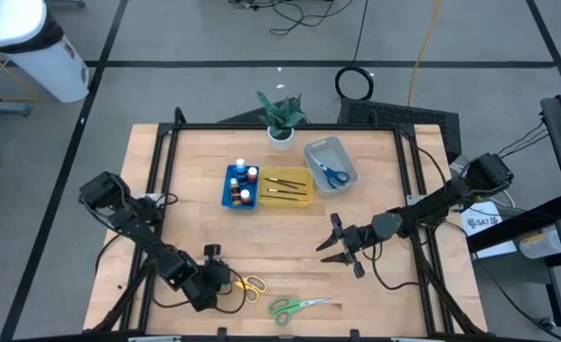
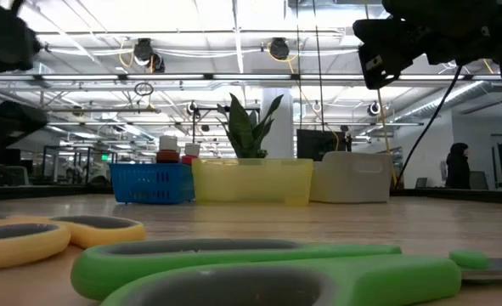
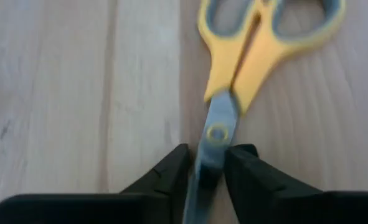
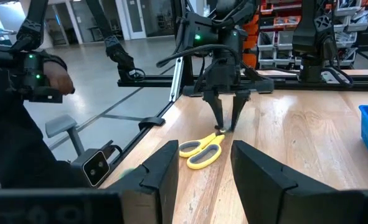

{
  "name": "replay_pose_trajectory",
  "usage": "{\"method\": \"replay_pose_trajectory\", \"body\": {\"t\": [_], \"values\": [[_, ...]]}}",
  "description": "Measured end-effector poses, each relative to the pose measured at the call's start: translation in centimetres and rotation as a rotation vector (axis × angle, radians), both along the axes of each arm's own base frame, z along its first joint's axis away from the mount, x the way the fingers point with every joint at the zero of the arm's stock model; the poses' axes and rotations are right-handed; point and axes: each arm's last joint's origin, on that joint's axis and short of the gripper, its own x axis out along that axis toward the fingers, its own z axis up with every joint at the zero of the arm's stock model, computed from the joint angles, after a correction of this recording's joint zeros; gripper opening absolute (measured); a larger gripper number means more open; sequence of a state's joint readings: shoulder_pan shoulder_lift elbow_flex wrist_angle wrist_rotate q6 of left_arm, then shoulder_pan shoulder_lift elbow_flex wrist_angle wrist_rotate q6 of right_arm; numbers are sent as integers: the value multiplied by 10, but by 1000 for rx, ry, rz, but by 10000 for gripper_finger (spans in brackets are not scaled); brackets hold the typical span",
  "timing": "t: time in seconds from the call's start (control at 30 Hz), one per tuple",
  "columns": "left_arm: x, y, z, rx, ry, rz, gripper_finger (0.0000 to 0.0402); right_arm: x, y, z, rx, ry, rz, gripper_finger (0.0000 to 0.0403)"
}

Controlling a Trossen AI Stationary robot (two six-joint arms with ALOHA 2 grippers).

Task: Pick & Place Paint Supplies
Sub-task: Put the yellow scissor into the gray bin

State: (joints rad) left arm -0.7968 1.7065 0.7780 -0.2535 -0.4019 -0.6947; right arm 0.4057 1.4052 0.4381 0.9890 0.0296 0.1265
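Two scissors on pale wood-grain table (image 1: 204, 228), near front edge. Left gripper (image 3: 205, 168) down at yellow scissors (image 3: 258, 43), dark fingers closing around steel blades by pivot; smooth plastic loop handles lie flat. Green scissors (image 1: 294, 306) just beside, untouched. Right gripper (image 1: 342, 249) mid-table, jaws spread, empty. Blue scissors (image 1: 333, 174) in clear tray (image 1: 348, 163); bottles (image 1: 245, 184) in blue tray (image 1: 227, 190).

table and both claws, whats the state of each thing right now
left claw: down at the table, fingers either side of the blade, not clearly clamped
yellow scissors: flat on the table, closed
green scissors: flat on the table, untouched
blue scissors: in the clear tray
paint bottles: upright in the blue tray
brushes: lying in the yellow tray
right claw: open, holding nothing
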Motion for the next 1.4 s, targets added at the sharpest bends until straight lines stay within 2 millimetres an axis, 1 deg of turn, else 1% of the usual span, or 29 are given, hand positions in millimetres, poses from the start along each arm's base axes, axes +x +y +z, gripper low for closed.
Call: {"method": "replay_pose_trajectory", "body": {"t": [0.13, 0.27, 0.43, 0.57, 0.73, 0.9, 1.0, 1.13, 1.4], "values": [[18, 7, 0, -20, -89, 65, 83, 0, 0, 0, 0, 0, 0, 132], [39, 16, -9, -41, -158, 114, 68, 0, 0, 0, -1, 1, 0, 132], [67, 30, -28, -88, -231, 205, 70, 0, 0, -1, -3, 6, 0, 132], [82, 42, -30, -95, -282, 195, 80, 0, 0, -1, -3, 6, 0, 132], [89, 51, -22, -69, -318, 152, 78, 0, 0, -1, -3, 6, 0, 132], [92, 59, -22, -47, -320, 161, 61, 0, 0, -1, -3, 6, 0, 132], [95, 63, -22, -43, -320, 174, 45, 0, 0, -1, -3, 7, 0, 132], [97, 67, -22, -54, -312, 173, 8, 0, 0, -1, -3, 7, 0, 132], [97, 68, -22, -44, -309, 161, 6, 0, 0, -1, -2, 7, -1, 132]]}}
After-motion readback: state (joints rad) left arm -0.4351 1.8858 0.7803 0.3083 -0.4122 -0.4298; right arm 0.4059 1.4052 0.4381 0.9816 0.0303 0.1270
